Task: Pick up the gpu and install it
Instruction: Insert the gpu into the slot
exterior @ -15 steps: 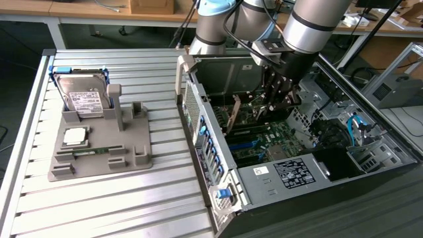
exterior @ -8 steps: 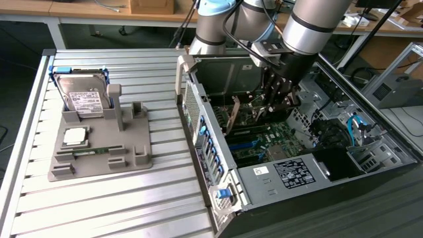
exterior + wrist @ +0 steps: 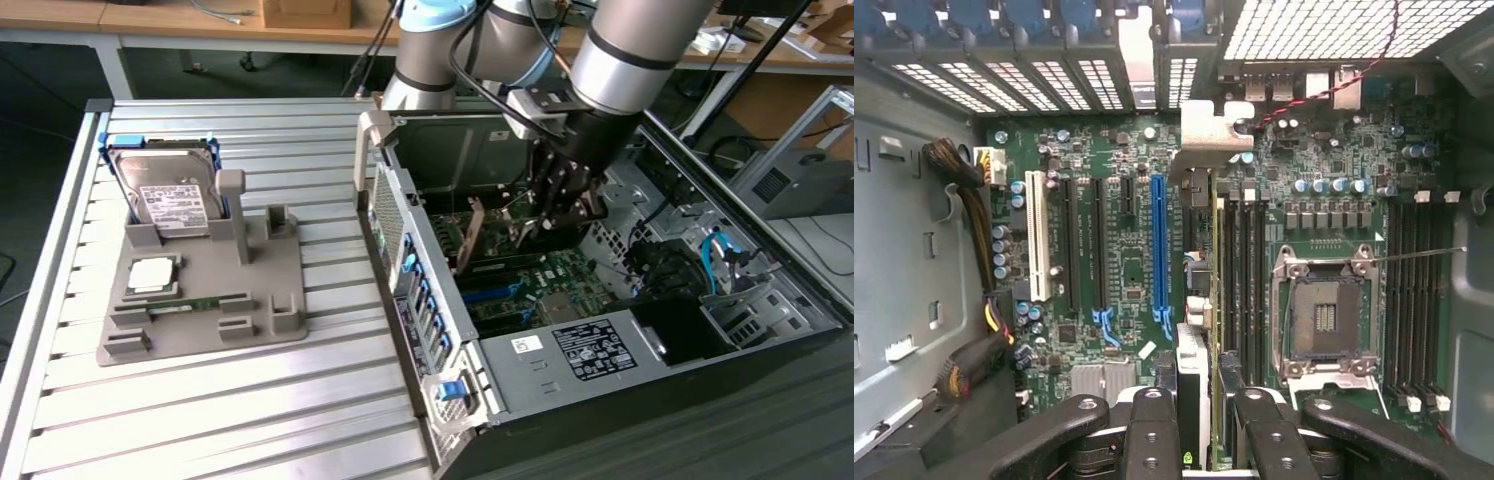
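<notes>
1. Wrist view: the hand (image 3: 1202,405) is clamped on the gpu (image 3: 1196,355), its dark fingers (image 3: 1152,430) pressing the thin card from both sides, so the card is seen edge-on
2. The gpu's silver bracket (image 3: 1206,135) sits at the end of the card away from the hand, close to the perforated rear wall (image 3: 1324,30) of the computer case (image 3: 904,250)
3. Under the card lies the green motherboard (image 3: 1124,200); the card runs parallel to the long blue slot (image 3: 1159,245) and just beside it, between that slot and the black memory slots (image 3: 1249,270); I cannot tell whether its edge touches the board
4. The open processor socket (image 3: 1324,315) lies beyond those memory slots
5. Exterior view: the arm (image 3: 627,50) reaches down into the open case, which lies on its side on the slatted counter (image 3: 200,420) at the exterior view's right
6. At the exterior view's left, well apart from the case, a grey fixture (image 3: 200,330) holds a hard drive (image 3: 167,200) upright, with a processor chip (image 3: 151,272) and a slim green memory stick (image 3: 187,303) lying nearer
</notes>
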Controlling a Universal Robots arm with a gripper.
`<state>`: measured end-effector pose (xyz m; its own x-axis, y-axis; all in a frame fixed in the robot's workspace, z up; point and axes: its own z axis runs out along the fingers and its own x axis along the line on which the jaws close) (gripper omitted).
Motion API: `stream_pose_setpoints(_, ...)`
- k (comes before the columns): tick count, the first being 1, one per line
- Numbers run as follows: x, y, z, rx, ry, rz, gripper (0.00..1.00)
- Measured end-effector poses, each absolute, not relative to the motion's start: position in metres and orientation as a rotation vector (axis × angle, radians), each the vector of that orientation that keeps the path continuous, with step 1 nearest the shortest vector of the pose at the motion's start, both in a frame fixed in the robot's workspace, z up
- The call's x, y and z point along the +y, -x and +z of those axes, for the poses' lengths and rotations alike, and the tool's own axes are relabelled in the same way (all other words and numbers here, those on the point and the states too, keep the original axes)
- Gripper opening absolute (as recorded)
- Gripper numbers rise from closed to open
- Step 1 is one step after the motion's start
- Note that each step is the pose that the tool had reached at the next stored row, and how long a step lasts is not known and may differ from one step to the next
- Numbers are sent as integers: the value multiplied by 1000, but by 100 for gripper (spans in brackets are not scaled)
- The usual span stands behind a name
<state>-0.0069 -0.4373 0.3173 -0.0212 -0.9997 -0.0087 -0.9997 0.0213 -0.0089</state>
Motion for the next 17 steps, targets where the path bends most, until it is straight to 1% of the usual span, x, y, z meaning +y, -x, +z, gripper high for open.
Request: stream_pose_setpoints(17,-452,11,315,2236,2189,0,27)
